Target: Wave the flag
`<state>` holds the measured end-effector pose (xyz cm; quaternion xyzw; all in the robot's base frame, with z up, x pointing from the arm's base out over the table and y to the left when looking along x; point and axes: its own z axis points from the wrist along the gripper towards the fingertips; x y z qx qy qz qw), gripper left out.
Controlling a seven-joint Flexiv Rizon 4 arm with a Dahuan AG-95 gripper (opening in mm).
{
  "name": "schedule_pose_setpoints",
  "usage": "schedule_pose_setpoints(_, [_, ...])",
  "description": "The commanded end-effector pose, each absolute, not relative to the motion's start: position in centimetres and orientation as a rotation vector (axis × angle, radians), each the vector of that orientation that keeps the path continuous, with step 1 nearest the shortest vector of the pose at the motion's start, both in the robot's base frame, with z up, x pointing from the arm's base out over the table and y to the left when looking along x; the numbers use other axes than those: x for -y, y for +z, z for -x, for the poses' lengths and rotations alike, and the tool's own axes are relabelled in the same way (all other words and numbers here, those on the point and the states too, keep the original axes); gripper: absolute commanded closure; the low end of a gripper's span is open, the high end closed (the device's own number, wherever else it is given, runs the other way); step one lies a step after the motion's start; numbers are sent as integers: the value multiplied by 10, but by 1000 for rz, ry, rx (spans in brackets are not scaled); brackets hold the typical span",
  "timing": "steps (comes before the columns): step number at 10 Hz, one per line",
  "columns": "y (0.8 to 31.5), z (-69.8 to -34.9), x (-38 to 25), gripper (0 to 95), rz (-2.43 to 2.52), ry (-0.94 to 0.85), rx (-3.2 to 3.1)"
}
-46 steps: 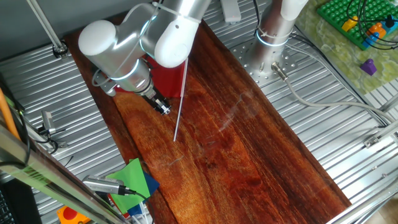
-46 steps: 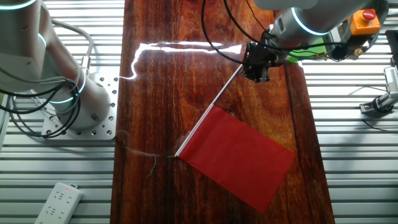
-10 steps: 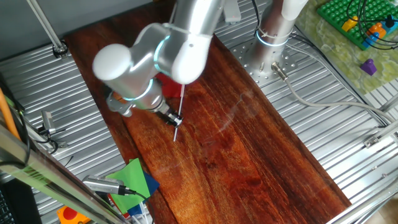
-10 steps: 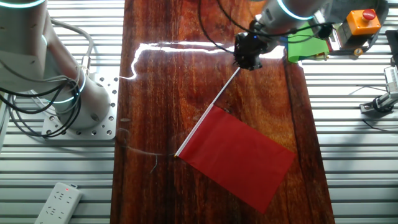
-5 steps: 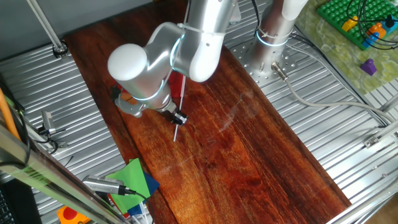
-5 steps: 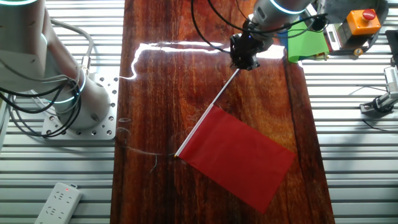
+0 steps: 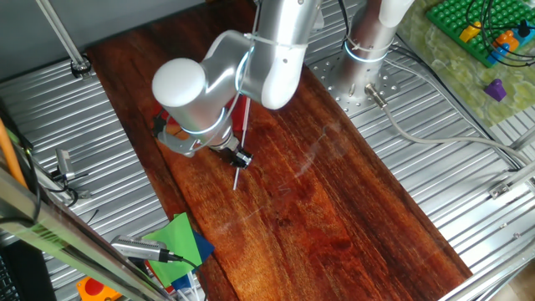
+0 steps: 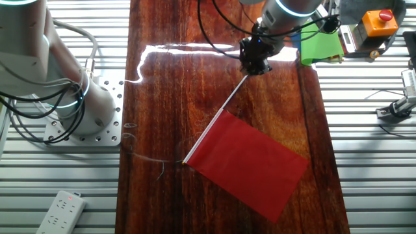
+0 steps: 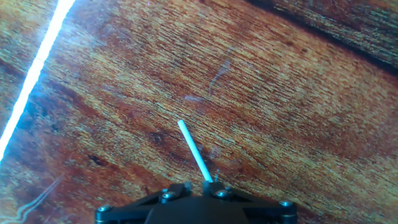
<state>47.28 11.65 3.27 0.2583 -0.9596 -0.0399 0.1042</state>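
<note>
Hand [image 8: 255,65] sits over flag [image 8: 250,162] stick's bare end.

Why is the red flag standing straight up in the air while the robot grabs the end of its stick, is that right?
Not quite. The red flag is lying flat on the wooden board, as the other fixed view shows. The gripper is at the end of the white stick, as you said.

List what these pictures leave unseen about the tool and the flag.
- Tool fingertips: hand view, in sight just above the bottom edge; open or shut unclear.
- Contact with the flag stick: both fixed views, too small, hidden under the tool.
- Red cloth: one fixed view, mostly behind the arm.
</note>
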Motion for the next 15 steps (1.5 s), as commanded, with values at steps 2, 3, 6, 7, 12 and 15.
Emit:
schedule_pose_setpoints(2, [31,-482,-118,760,-758,-105,2829])
schedule_pose_setpoints(3, [31,-486,-118,760,-757,-103,2828])
schedule_pose_setpoints(6, [26,-494,-118,760,-762,-103,2831])
schedule_pose_setpoints(7, [25,-494,-118,760,-763,-103,2831])
schedule_pose_setpoints(12, [19,-496,-118,760,-777,-106,2833])
schedule_pose_setpoints(15, [17,-496,-121,760,-784,-105,2829])
